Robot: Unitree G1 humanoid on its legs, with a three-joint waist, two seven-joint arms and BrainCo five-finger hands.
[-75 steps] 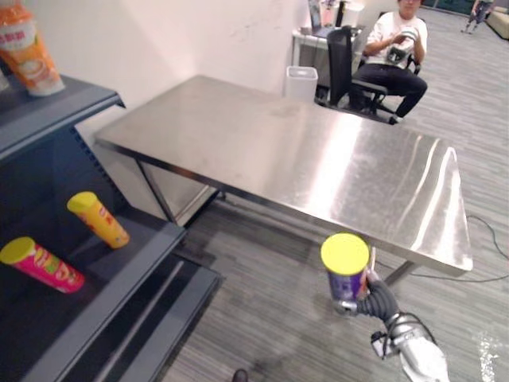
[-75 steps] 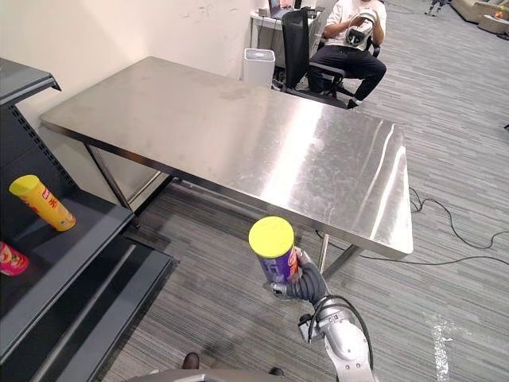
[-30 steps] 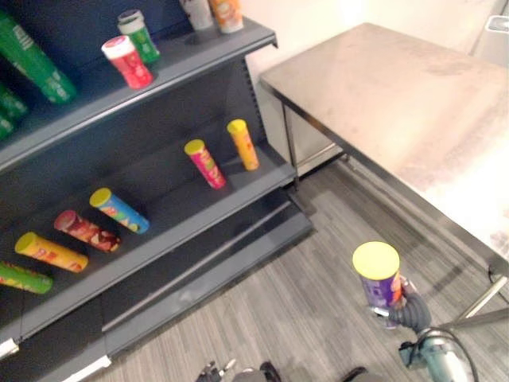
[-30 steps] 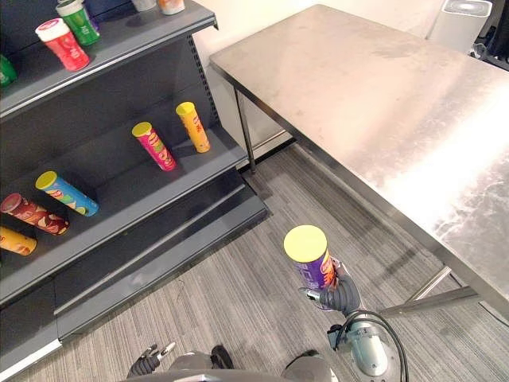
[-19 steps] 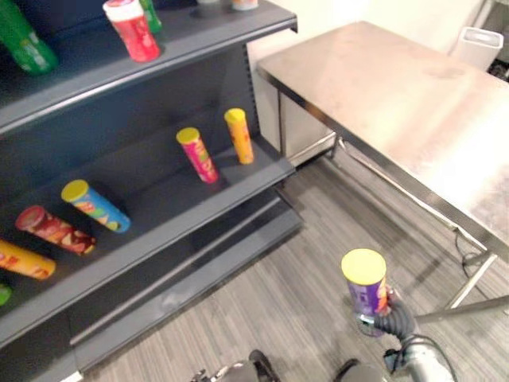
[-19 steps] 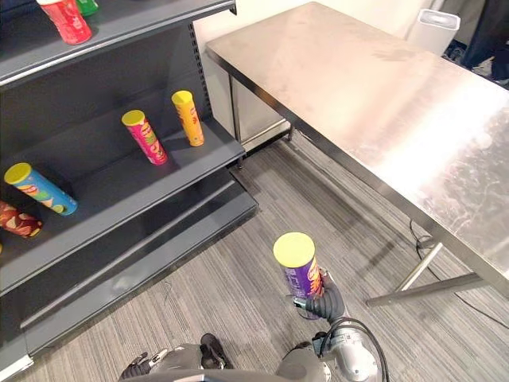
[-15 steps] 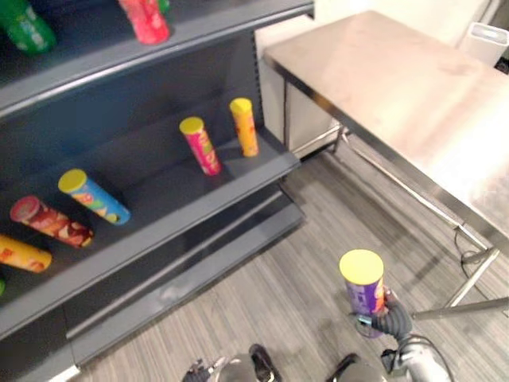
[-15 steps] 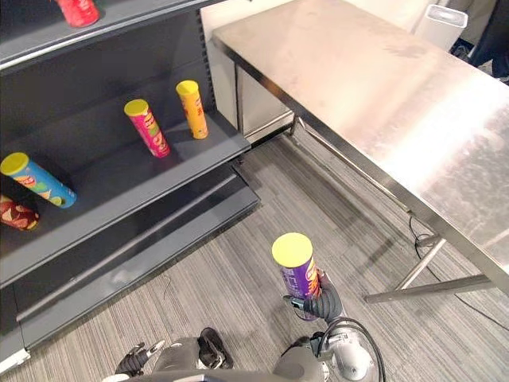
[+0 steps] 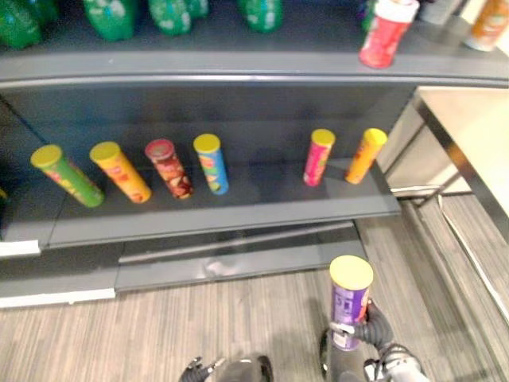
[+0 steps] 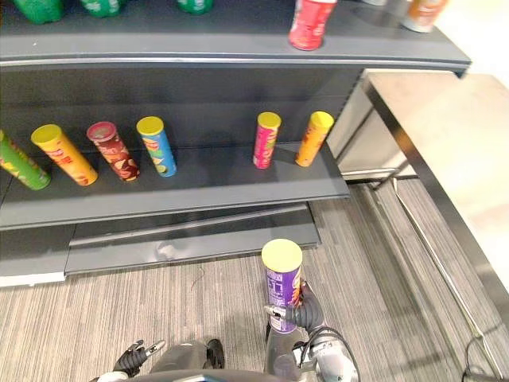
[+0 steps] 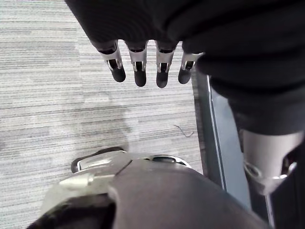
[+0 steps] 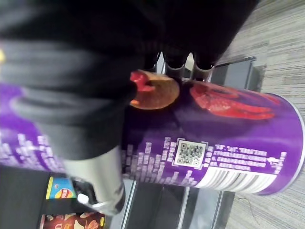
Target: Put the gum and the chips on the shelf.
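**Right robot hand (image 10: 307,315) grips chips can (image 10: 282,280) short of shelf unit (image 10: 199,185)**

Right robot hand: fingers and thumb curled round the lower part of the purple chips can, tight on its wall. Can is upright w/ yellow lid on top, held over the floor (image 10: 119,310) and apart from the shelf unit. Right wrist view shows the can's purple side w/ red-orange print pressed against the palm.

Left robot hand (image 11: 138,67) hangs low at the robot's left side, fingers straight and loose, nothing in it, above the floor.

Floor is grey and striped like planks, and runs up to the foot of the shelf unit. Shelf unit is dark grey, straight ahead, w/ several boards one above another. Steel table (image 10: 445,143) stands to the right, its corner near the unit's right end.

Middle board holds six cans standing upright, lids on top. From left:
- green can (image 10: 16,163)
- orange can (image 10: 64,155)
- dark red can (image 10: 111,151)
- blue can (image 10: 157,146)

These four stand side by side. After a gap, a pink can (image 10: 266,139) and a yellow-orange can (image 10: 314,138) stand as a pair near the right end.

Top board: a red can (image 10: 310,24) stands upright toward the right. Green bottles (image 10: 36,8) stand at the left, and an orange pack (image 10: 425,14) at the far right end.
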